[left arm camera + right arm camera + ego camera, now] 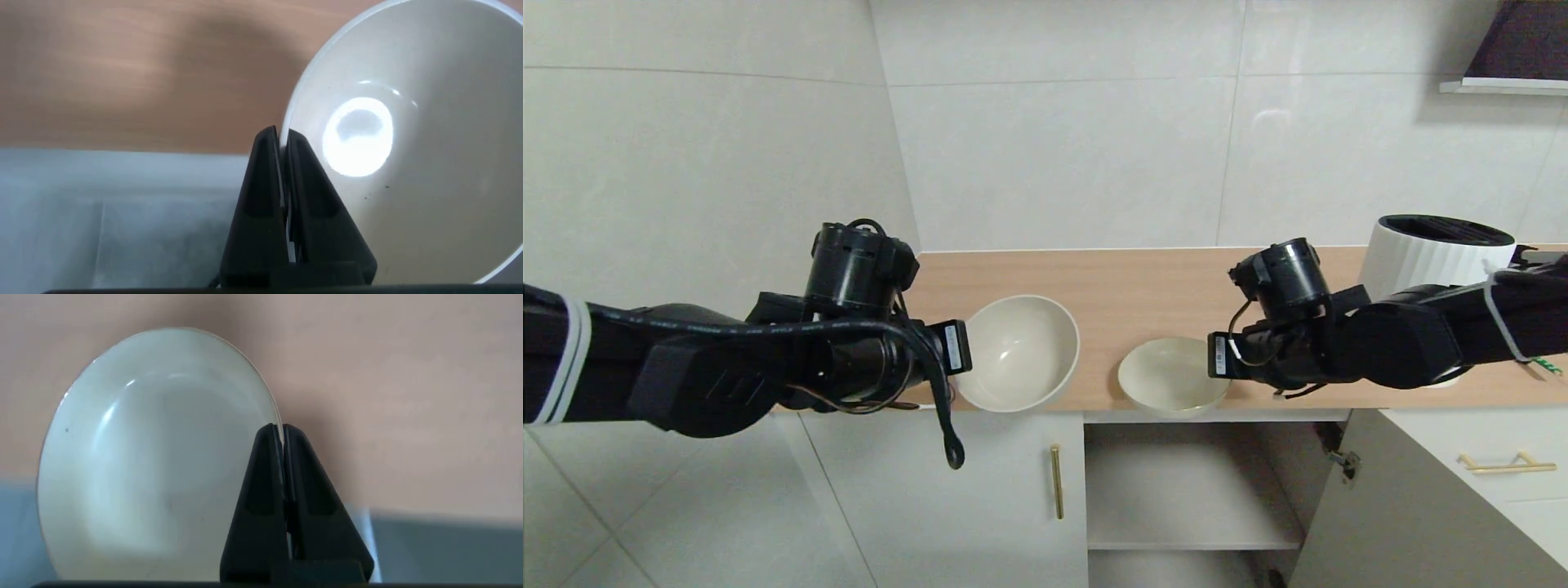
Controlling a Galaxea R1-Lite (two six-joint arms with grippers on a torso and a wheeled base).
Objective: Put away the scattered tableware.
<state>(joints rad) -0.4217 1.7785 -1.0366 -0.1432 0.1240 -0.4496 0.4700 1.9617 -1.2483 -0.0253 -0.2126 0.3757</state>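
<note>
You had two pieces of smooth, glossy, off-white tableware in hand. The left gripper [283,137] was clamped on the rim of a deep round bowl [1023,353], one finger inside the wall and one outside. The bowl was tilted so its hollow faced the head camera, with a bright glare spot at its bottom. The right gripper [283,433] pinched the thin rim of a shallow round plate [1168,377] in the same way. Both pieces were at the front edge of the countertop [1143,282], the bowl to the left and the plate near it on the right, not touching. You could not tell whether either rested on the wood.

The countertop was a pale, matte wood-grain slab. A white ribbed cylindrical container [1429,257] with a dark slatted top stood at its right end. Large glossy white wall tiles [1062,147] rose behind. Below the plate, an open cabinet [1188,539] showed a bare white shelf, beside a closed door with a slim brass handle [1056,482].
</note>
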